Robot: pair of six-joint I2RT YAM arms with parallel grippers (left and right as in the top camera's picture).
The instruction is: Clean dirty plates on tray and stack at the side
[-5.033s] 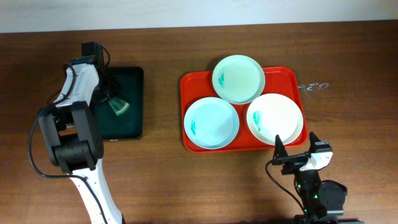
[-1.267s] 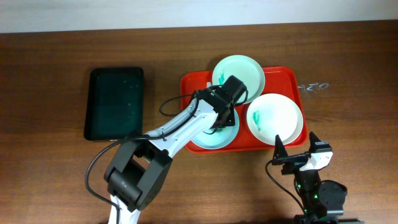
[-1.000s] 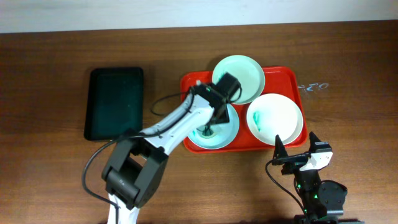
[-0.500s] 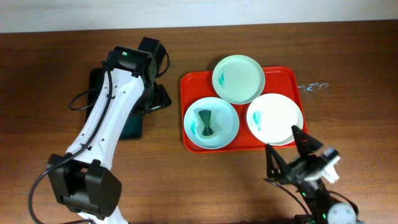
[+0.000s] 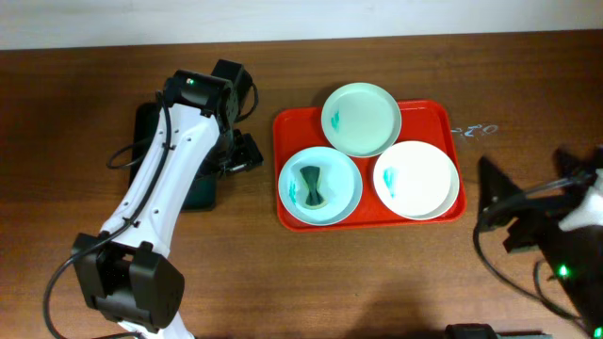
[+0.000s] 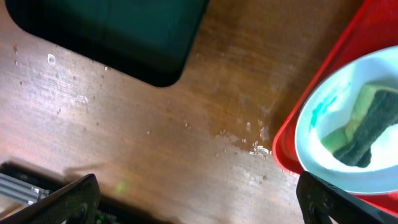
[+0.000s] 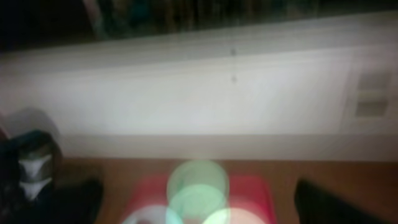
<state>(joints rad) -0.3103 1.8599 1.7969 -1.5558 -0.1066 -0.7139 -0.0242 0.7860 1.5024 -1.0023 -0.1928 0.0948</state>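
Overhead: all three plates sit on the tray. The mint plate is at its back edge, the blue-white plate front-left, the white plate front-right. The sponge lies in the blue-white plate, pinched at the waist, long axis running front to back of the tray. Your left gripper hangs just off the tray's left edge, arm stretched over the black tray. It's the nearer one to the sponge, which lies to its right. Your right gripper is off the tray's right edge, blurred, closest to the white plate.

Left wrist: fingers spread wide, nothing between them, bare table under the left gripper. The tray rim, blue-white plate and sponge sit at the right of view, so my read is you'd reach toward the tray's front-left to regrip.

Right wrist: heavily blurred. The right gripper reads as spread and empty. It's pitched up, looking across the tray at the wall; the mint plate is a smudge, the others can't be resolved.
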